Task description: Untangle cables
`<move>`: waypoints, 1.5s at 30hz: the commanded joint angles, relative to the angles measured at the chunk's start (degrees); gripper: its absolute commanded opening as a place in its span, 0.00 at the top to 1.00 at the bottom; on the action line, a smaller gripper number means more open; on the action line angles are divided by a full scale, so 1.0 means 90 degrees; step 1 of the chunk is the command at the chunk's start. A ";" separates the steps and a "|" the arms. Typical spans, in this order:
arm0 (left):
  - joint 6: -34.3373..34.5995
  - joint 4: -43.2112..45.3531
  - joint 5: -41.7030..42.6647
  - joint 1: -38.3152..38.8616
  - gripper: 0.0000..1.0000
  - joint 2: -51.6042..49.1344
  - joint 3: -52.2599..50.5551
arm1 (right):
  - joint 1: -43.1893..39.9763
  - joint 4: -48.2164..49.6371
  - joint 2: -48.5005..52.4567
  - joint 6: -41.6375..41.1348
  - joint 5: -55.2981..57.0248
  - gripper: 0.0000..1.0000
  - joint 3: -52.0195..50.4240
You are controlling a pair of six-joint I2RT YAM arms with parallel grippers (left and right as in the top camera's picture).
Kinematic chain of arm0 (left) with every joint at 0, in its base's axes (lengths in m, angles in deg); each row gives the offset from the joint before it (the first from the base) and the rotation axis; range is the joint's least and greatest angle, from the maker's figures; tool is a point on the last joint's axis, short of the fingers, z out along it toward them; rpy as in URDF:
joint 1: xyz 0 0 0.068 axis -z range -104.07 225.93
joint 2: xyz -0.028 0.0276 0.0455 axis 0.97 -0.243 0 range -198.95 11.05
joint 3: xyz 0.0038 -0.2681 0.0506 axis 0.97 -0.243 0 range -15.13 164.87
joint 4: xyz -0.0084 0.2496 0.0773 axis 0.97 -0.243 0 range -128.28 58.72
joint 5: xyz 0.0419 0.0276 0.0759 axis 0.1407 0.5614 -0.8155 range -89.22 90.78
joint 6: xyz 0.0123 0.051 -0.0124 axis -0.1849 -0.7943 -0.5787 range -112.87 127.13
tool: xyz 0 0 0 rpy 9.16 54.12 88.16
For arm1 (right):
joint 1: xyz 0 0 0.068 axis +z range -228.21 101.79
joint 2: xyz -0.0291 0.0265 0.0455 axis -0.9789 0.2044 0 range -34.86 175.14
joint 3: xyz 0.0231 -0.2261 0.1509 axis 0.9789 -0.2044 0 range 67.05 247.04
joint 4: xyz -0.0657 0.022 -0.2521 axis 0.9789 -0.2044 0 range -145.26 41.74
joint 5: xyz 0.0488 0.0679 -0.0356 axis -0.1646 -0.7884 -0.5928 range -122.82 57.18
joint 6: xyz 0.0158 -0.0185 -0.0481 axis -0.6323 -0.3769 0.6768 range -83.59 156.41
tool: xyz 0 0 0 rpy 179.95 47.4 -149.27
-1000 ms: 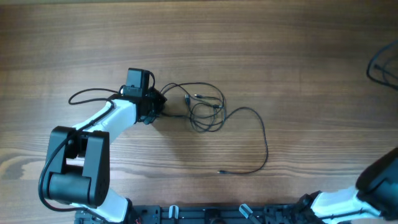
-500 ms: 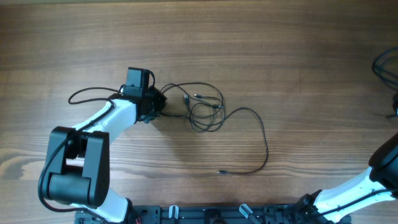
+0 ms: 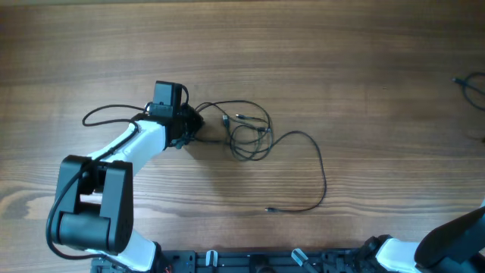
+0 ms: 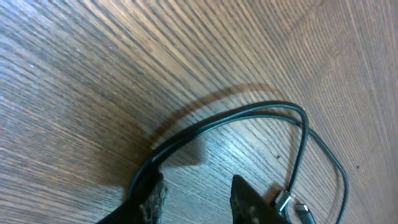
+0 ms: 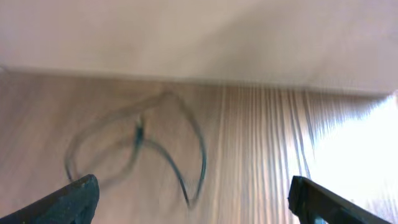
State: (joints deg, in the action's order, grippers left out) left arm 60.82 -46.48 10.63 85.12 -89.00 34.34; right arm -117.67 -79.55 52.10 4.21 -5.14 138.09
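Observation:
A loose tangle of thin black cables lies at the table's middle, and one long strand trails off to the lower right. My left gripper sits at the tangle's left end. In the left wrist view that gripper is open, with bare wood between its fingers. A cable runs past the left finger and curves down to silver plugs beside the right finger. My right gripper is wide open above a blurred cable loop. It does not show in the overhead view.
Another thin black cable pokes in at the table's right edge. A black loop lies behind the left arm. Part of the right arm sits at the bottom right corner. A pale wall runs beyond the table's edge in the right wrist view.
Both grippers have opened from shut. The left one has let the cable out of its jaws. The right arm has swung away, and less of the cable at the right edge shows.

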 commanded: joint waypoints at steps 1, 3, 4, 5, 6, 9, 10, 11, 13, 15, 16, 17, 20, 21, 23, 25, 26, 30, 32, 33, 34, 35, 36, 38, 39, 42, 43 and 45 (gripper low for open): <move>-0.0083 -0.0274 -0.0648 -0.0068 0.78 -0.0425 -0.0389 | 0.0461 -0.0624 -0.0236 0.0044 -0.2975 0.16 -0.0002; -0.0083 -0.0272 -0.0648 -0.0068 0.78 -0.0425 -0.0389 | 0.0930 -0.0714 -0.0226 0.0634 -0.4884 0.25 -0.0039; -0.0083 -0.0270 -0.0648 -0.0068 0.78 -0.0425 -0.0389 | 0.1343 -0.0760 -0.0221 0.0850 -0.5593 0.25 -0.0070; -0.0080 -0.0270 -0.0648 -0.0068 0.76 -0.0425 -0.0389 | 0.1831 -0.0852 -0.0221 0.1049 -0.5894 0.24 -0.0075; -0.0083 -0.0270 -0.0648 -0.0068 0.64 -0.0425 -0.0389 | 0.2278 -0.0964 -0.0221 0.1192 -0.5909 0.23 -0.0073; -0.0083 -0.0272 -0.0651 -0.0068 0.14 -0.0425 -0.0389 | 0.3621 -0.1258 -0.0221 0.1554 -0.5676 0.22 -0.0075; -0.0083 -0.0272 -0.0651 -0.0068 0.06 -0.0425 -0.0389 | 0.4080 -0.1387 -0.0221 0.1528 -0.5646 0.22 -0.0075; -0.0083 -0.0274 -0.0651 -0.0068 0.02 -0.0425 -0.0389 | 0.4454 -0.1467 -0.0221 0.1433 -0.5646 0.22 -0.0075; -0.0083 -0.0272 -0.0651 -0.0070 0.00 -0.0425 -0.0389 | 0.5054 -0.1557 -0.0223 0.1154 -0.5642 0.12 -0.0075; -0.0085 -0.0304 -0.0648 -0.0068 0.00 -0.0425 -0.0389 | 0.5615 -0.1596 -0.0223 0.0665 -0.5644 0.01 -0.0075; -0.0087 -0.0372 -0.0651 -0.0068 0.00 -0.0425 -0.0389 | 0.5931 -0.1581 -0.0223 0.0444 -0.5615 0.01 -0.0075; -0.0117 -0.0444 -0.0646 -0.0070 0.00 -0.0425 -0.0389 | 0.6166 -0.1557 -0.0223 0.0243 -0.5513 0.01 -0.0075; -0.1088 -0.0746 -0.0168 -0.0070 0.00 -0.0211 -0.0386 | 0.7062 -0.1501 -0.0223 -0.0233 -0.4852 0.00 -0.0075; -0.1212 -0.0877 -0.0151 -0.0070 0.00 -0.0080 -0.0386 | 0.7327 -0.1501 -0.0223 -0.0347 -0.4653 0.00 -0.0075; -0.1542 -0.1061 -0.0155 -0.0070 0.00 0.0442 -0.0386 | 0.7730 -0.1486 -0.0223 -0.0515 -0.4240 0.00 -0.0075; -0.1783 -0.1103 -0.0151 -0.0068 0.00 0.1129 -0.0386 | 0.8031 -0.1479 -0.0223 -0.0845 -0.3793 0.00 -0.0075; -0.1790 -0.1122 -0.0153 -0.0068 0.00 0.1481 -0.0386 | 0.8131 -0.1479 -0.0223 -0.0986 -0.3672 0.00 -0.0075; -0.2062 -0.1163 -0.0155 -0.0068 0.00 0.3296 -0.0386 | 0.8420 -0.1445 -0.0240 -0.1127 -0.3679 0.00 -0.0073; -0.2409 -0.1399 -0.0202 -0.0068 0.00 0.3929 -0.0386 | 0.8561 -0.1375 -0.0328 -0.1127 -0.3784 0.00 -0.0073; -0.2443 -0.1690 -0.0311 -0.0070 0.00 0.4330 -0.0386 | 0.8629 -0.1341 -0.0401 -0.1100 -0.3781 0.00 -0.0073; -0.2446 -0.1906 -0.0381 -0.0070 0.00 0.4573 -0.0389 | 0.8658 -0.1324 -0.0444 -0.1107 -0.3781 0.00 -0.0073; -0.2446 -0.2171 -0.0457 -0.0070 0.00 0.4843 -0.0386 | 0.8684 -0.1287 -0.0510 -0.1115 -0.3789 0.00 -0.0073; -0.2446 -0.2477 -0.0559 -0.0068 0.00 0.5093 -0.0389 | 0.8701 -0.1260 -0.0588 -0.1171 -0.3866 0.00 -0.0073; -0.2446 -0.2985 -0.0809 -0.0068 0.00 0.5535 -0.0389 | 0.8740 -0.1273 -0.0760 -0.1180 -0.3905 0.00 -0.0073; -0.2443 -0.3271 -0.0979 -0.0068 0.00 0.5792 -0.0389 | 0.8760 -0.1294 -0.0865 -0.1117 -0.3876 0.00 -0.0073; -0.2441 -0.3750 -0.1081 -0.0070 0.00 0.6305 -0.0389 | 0.8765 -0.1375 -0.1054 -0.1083 -0.3752 0.00 -0.0073; -0.2438 -0.3849 -0.1078 -0.0070 0.00 0.6390 -0.0389 | 0.8767 -0.1435 -0.1098 -0.1083 -0.3602 0.00 -0.0073; -0.2441 -0.4087 -0.1078 -0.0070 0.00 0.6501 -0.0389 | 0.8765 -0.1579 -0.1217 -0.0950 -0.3310 0.00 -0.0073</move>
State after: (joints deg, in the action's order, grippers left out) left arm 40.12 -81.49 2.61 84.84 -32.11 30.73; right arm -39.23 -92.66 43.20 -5.41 -39.17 137.68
